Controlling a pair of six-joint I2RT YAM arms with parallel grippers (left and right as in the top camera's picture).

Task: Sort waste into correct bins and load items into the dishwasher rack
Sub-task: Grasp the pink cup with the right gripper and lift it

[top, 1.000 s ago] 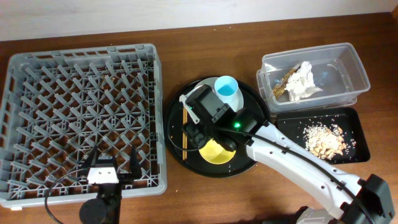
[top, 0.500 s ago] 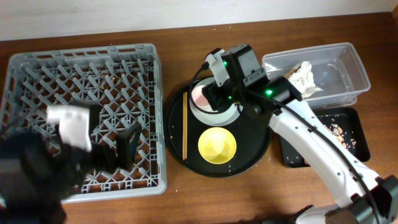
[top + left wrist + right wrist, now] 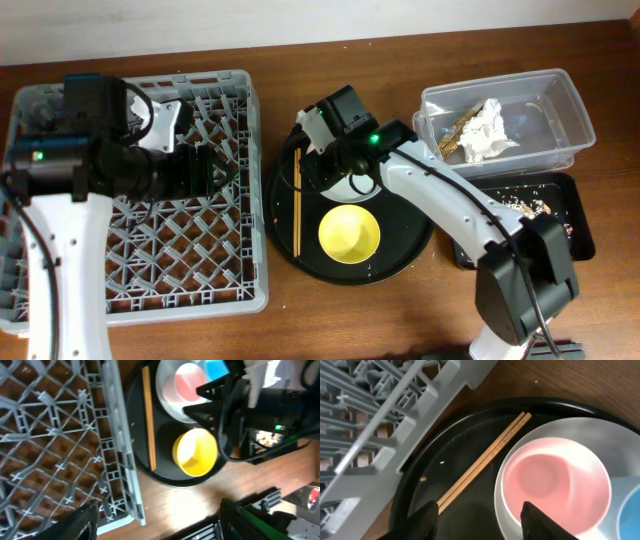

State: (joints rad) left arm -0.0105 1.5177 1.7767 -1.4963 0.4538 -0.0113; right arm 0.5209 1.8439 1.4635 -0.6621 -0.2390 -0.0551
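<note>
**Pink cup waits on the plate under a spread right claw**

Pink cup (image 3: 552,480) sits mouth-up on the pale plate (image 3: 580,427), with the blue cup (image 3: 630,510) just beside it, perhaps touching; the edge of the frame cuts that off. The chopsticks (image 3: 482,462) lie side by side on the round black tray (image 3: 445,430), close to the plate's rim. The right claw (image 3: 479,507) hovers above them with its fingers apart, holding nothing. The left claw (image 3: 160,515) is also spread and empty, near the edge of the dishwasher rack (image 3: 258,180).

My guess is the cup is the next pick. If the claw comes down off-centre, one finger could land on the chopsticks and flick them off the tray. The other could nudge the blue cup or tip the plate. A thin, smooth cup wall may also slip from a shallow pinch.

Overhead, the right arm hides both cups, which only the wrist cameras show. Only the overhead view shows the yellow bowl (image 3: 349,232) together with the clear tub (image 3: 570,95) holding the napkin (image 3: 487,130), over on the worktop (image 3: 450,310).
</note>
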